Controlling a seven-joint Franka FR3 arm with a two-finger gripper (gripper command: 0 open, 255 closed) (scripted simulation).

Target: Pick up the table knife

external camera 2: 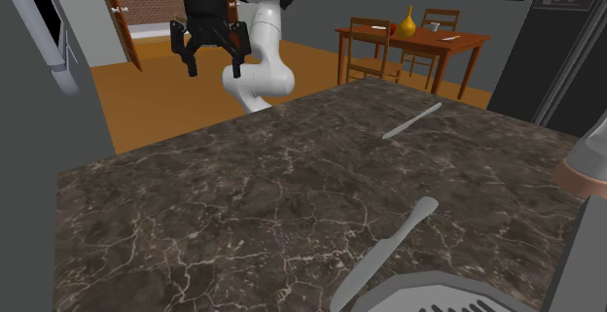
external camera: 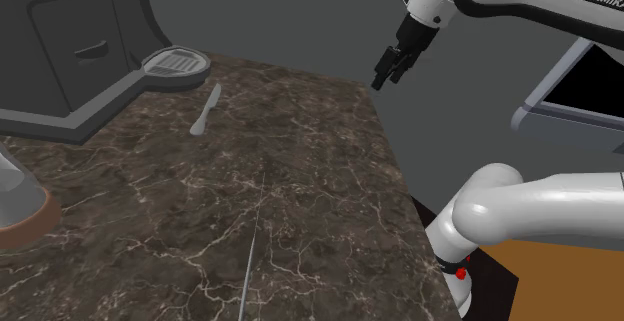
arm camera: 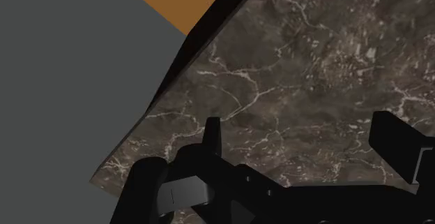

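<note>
The black pincer [external camera: 383, 75] hung released at upper right, approach pending, needing descent leftward onto the slim grey table knife [external camera: 207, 109].

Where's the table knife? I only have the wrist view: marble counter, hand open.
Observer: The light grey table knife lies flat on the dark brown marble countertop, close beside the round grey drip tray of the dark grey machine.
Operator: Where's the hand relative to it?
Observer: The all-black two-finger hand hangs in the air by the counter's corner at the shoulder view's upper right, well apart from the knife.
</note>
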